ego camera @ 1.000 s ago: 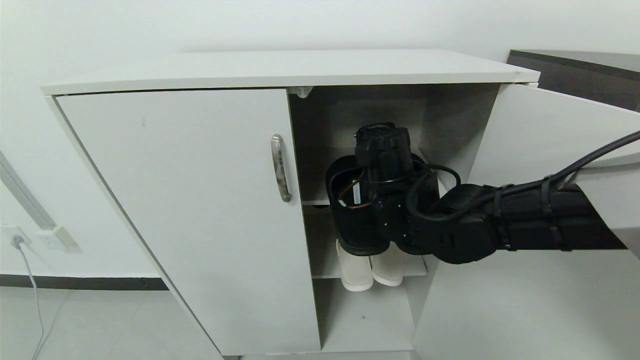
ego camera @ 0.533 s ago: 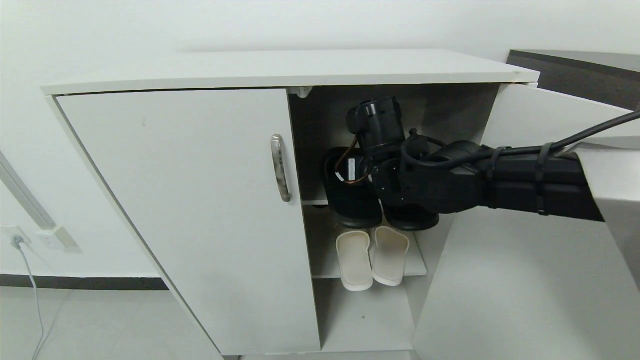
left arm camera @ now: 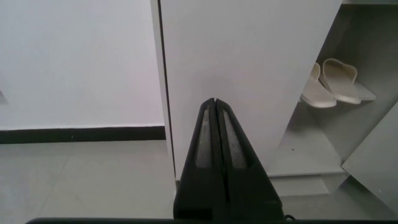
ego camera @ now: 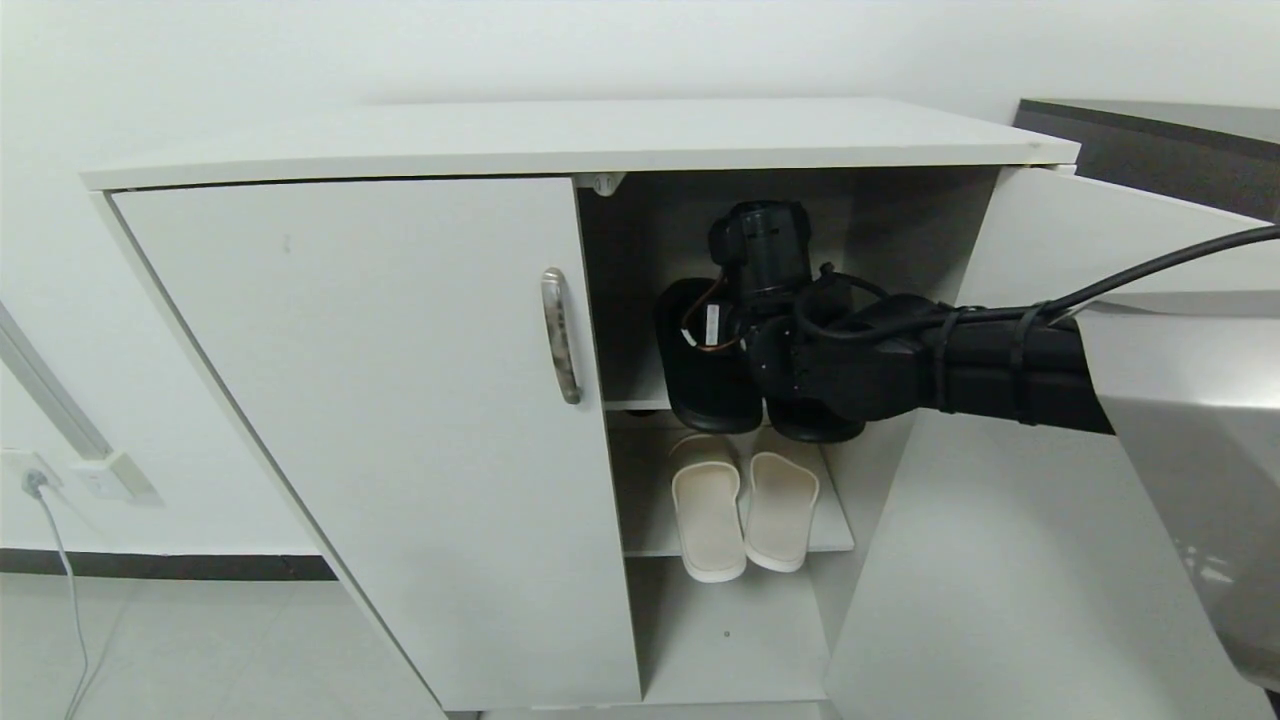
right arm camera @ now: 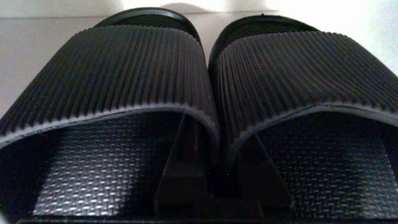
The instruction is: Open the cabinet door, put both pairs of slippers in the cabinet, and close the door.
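Note:
The white cabinet [ego camera: 600,135] has its right door [ego camera: 1010,560] swung open and its left door [ego camera: 380,420] closed. A pair of black slippers [ego camera: 703,390] is held level with the upper shelf [ego camera: 630,405], heels toward me. My right gripper [right arm camera: 214,168] is shut between the two, pinching the inner edges of their ribbed straps [right arm camera: 124,68]. I cannot tell whether the soles rest on the shelf. A white pair of slippers [ego camera: 740,510] lies on the middle shelf, also visible as the white slippers [left arm camera: 333,81]. My left gripper [left arm camera: 215,106] is shut and empty, low in front of the closed left door.
A metal handle [ego camera: 561,335] runs down the closed door's inner edge. The bottom compartment [ego camera: 730,640] holds nothing. A wall socket with a cable [ego camera: 35,480] sits low on the left. A dark panel [ego camera: 1150,150] stands behind the cabinet on the right.
My right arm has carried the black slippers deeper into the cabinet at upper-shelf height, uncovering the white pair below. The left gripper has not moved.

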Robot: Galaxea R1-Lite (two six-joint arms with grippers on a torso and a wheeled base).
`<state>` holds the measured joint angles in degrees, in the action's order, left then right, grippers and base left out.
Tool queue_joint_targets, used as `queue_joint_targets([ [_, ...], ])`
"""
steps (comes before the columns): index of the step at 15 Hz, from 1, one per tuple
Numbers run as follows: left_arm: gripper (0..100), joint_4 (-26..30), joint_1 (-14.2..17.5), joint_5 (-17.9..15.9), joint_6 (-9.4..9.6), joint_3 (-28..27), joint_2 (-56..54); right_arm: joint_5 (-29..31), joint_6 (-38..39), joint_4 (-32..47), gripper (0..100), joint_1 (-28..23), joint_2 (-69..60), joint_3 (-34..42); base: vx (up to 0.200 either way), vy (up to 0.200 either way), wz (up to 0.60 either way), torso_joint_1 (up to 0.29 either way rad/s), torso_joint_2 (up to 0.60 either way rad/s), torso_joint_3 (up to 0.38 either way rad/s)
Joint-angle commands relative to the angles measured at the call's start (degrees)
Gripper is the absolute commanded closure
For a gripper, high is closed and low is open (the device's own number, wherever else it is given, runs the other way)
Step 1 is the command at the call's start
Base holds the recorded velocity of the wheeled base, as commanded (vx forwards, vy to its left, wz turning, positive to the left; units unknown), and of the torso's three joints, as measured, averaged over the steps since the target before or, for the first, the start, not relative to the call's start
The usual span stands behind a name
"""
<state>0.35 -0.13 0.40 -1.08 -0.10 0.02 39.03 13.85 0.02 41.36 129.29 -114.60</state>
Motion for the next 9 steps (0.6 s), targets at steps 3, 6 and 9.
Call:
queue_joint_targets([
  [3,100,0.0,0.0,0.0,-0.06,0.0,0.1,1.2,-2.1,-2.3,100,-0.4,1.3,0.0,0.000,0.000,0.00,0.000,0.00,0.000],
  [6,100,0.0,0.0,0.1,-0.06,0.0,0.1,2.3,-2.9,-2.5,100,-0.4,1.8,0.0,0.000,0.000,0.00,0.000,0.00,0.000],
  [9,100,0.0,0.0,0.1,-0.23,0.0,0.1,2.2,-3.0,-2.5,100,-0.8,2.4,0.0,0.000,0.000,0.00,0.000,0.00,0.000],
])
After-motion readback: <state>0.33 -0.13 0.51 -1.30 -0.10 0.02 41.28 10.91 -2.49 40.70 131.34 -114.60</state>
